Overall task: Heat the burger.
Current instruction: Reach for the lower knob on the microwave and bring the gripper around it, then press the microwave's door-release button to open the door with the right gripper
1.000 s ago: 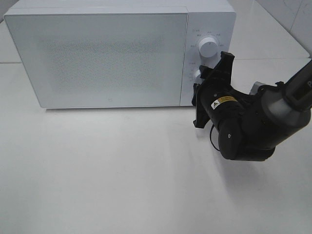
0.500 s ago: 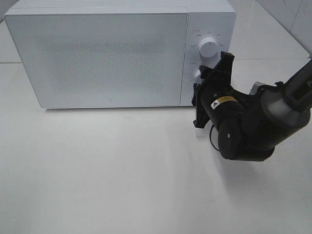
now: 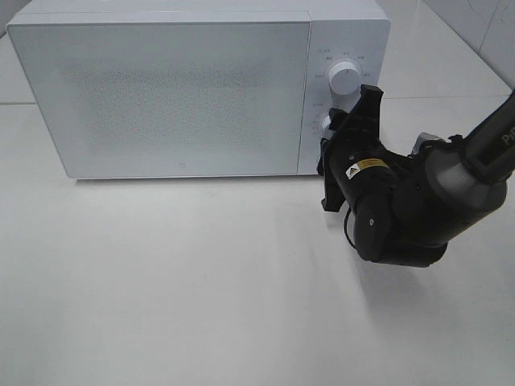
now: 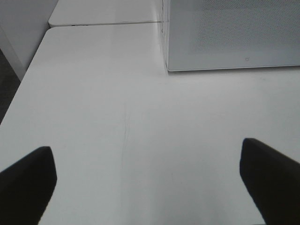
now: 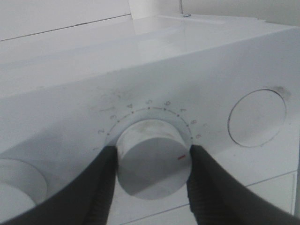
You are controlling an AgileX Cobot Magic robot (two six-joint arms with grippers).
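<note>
The right gripper is clenched on the lower dial of the microwave, one dark finger pressed to each side of the dial's rim. Compared with a second ago the grip is unchanged, while the bulky black wrist behind it has shifted slightly toward the oven and the forearm sits a little lower. The dial is a short, smooth white cylinder with a flat face and a small red mark near one finger; a ring of fine dots and numerals curves around it on the glossy panel. Just beyond one finger lies a flat round disc, and beyond the other the upper dial. Farther out, the door is a wide rectangle with a speckled grey field, shut flush with the case. The burger shows in no view, so its place cannot be told. The matte white table spreads bare before the oven. Well away, the left gripper hangs released, its fingers spread wide above the tabletop near its edge.
</note>
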